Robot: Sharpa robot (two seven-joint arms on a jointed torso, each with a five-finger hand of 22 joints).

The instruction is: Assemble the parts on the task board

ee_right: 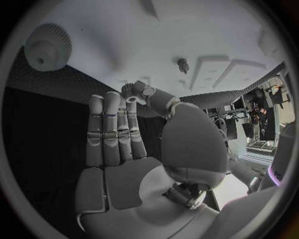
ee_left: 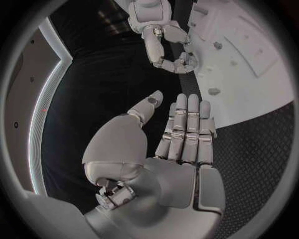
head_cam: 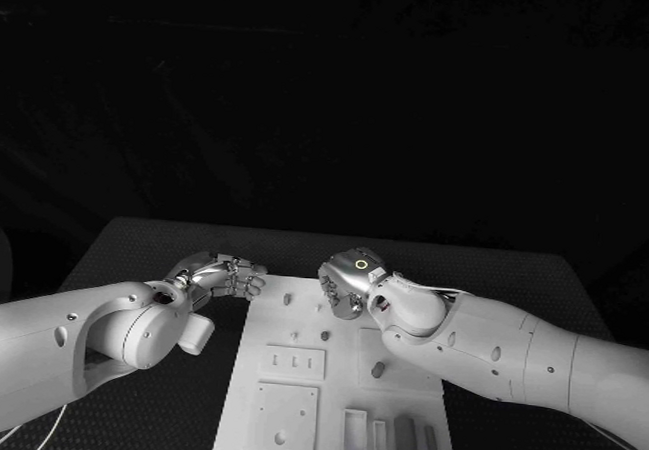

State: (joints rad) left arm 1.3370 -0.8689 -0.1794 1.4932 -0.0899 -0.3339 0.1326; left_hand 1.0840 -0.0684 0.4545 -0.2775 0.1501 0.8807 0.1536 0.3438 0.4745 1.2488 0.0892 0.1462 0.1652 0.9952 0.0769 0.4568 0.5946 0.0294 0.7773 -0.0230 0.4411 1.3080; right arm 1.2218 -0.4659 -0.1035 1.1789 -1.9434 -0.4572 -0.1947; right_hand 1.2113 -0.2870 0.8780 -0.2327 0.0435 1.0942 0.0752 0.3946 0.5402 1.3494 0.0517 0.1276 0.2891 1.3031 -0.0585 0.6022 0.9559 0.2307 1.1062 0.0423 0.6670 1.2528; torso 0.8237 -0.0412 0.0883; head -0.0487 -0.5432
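Note:
The white task board (head_cam: 332,386) lies in the middle of the table. Small peg-like parts (head_cam: 288,299) stand in it, and grey block parts (head_cam: 356,432) lie along its near edge. My left hand (head_cam: 221,276) hovers just off the board's far left corner, its fingers (ee_left: 187,129) slightly curled and close together, holding nothing. My right hand (head_cam: 348,281) hangs over the board's far end, close to the left hand. Its fingers (ee_right: 112,129) are stretched out with the thumb near one bent fingertip, and I see no part between them. One peg (ee_right: 182,63) stands just beyond its fingertips.
The black table (head_cam: 150,247) reaches out on both sides of the board. More pegs (ee_left: 214,91) stand in the board (ee_left: 249,59) near my left hand. Raised rectangular plates (head_cam: 295,362) sit along the board's middle.

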